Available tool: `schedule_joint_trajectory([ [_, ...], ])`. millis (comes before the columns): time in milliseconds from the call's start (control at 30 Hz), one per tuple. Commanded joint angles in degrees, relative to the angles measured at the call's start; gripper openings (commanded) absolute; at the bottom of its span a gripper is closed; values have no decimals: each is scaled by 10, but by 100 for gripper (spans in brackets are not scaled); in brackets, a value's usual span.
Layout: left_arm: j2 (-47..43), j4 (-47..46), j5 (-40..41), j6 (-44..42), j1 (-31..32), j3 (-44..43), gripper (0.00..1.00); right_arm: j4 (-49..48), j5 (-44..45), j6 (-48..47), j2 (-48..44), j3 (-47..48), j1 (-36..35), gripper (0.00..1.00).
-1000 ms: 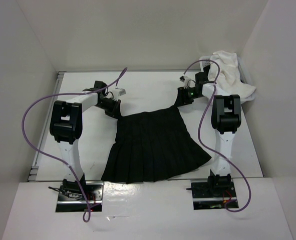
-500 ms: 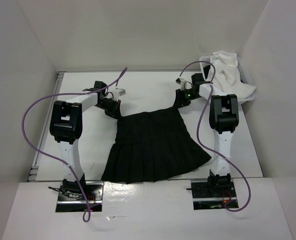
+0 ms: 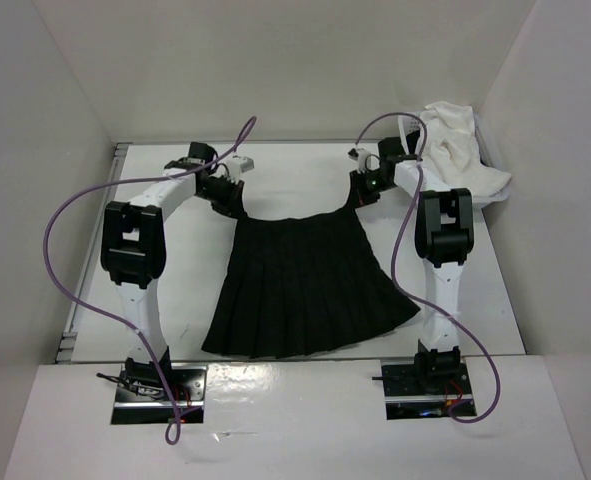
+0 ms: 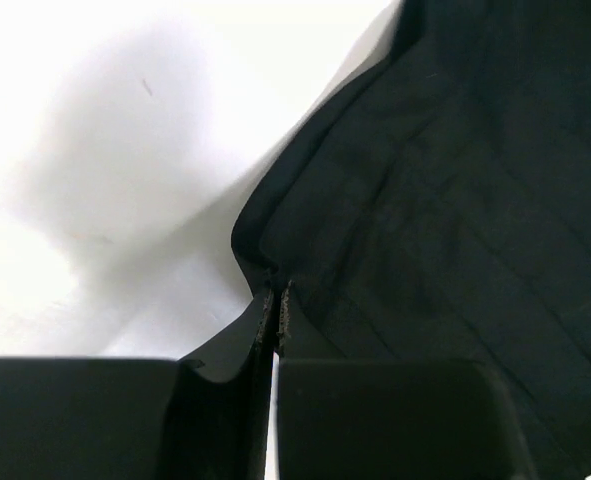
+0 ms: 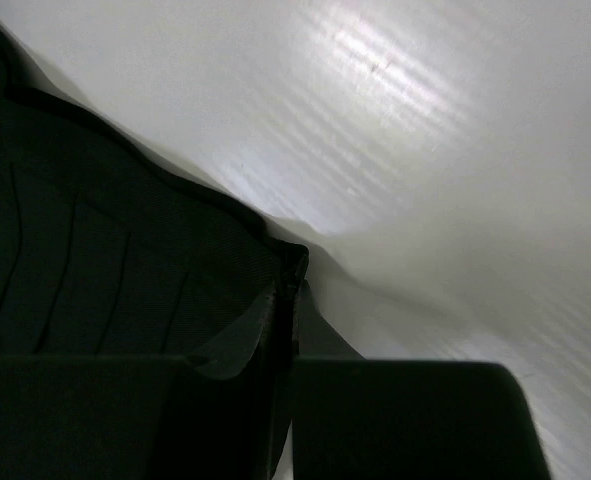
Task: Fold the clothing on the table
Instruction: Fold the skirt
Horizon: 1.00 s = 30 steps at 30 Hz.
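The clothing, a black pleated skirt (image 3: 305, 290), lies flat on the white table (image 3: 295, 170) with its narrow waist at the far side and its wide hem toward the arm bases. My left gripper (image 3: 237, 208) is shut on the waist's left corner. In the left wrist view the fingertips (image 4: 275, 295) pinch the fabric edge, and the skirt (image 4: 455, 180) spreads to the right. My right gripper (image 3: 358, 203) is shut on the waist's right corner. In the right wrist view its tips (image 5: 290, 285) clamp the corner of the skirt (image 5: 105, 260).
A white cloth garment (image 3: 460, 150) is heaped at the back right corner, close behind the right arm. A thin metal rail (image 3: 83, 290) runs along the table's left edge. White walls enclose the table on three sides. Purple cables loop from both arms.
The right gripper has closed on the waist's right corner. The left gripper has moved toward the far side with its corner, and the waist now curves slightly between the two grippers.
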<state>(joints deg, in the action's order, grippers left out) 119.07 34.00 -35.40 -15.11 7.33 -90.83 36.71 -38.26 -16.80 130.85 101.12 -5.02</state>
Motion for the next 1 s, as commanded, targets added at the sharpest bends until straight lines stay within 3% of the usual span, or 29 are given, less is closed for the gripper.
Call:
schedule_joint_trajectory([
  [0,-9,11,2,-17,2,-51,0,-13,44,25,-45,68,-6,0],
  [200,-15,5,31,-11,2,-120,0,-24,89,56,-45,145,-6,0],
  [533,-32,-21,46,3,-40,-213,0,-85,167,106,-81,164,5,0],
  [700,-59,-31,60,3,-40,-213,0,-117,173,113,-131,124,11,0],
  [967,-144,-26,23,-34,-35,-97,0,-82,127,75,-208,55,11,0],
])
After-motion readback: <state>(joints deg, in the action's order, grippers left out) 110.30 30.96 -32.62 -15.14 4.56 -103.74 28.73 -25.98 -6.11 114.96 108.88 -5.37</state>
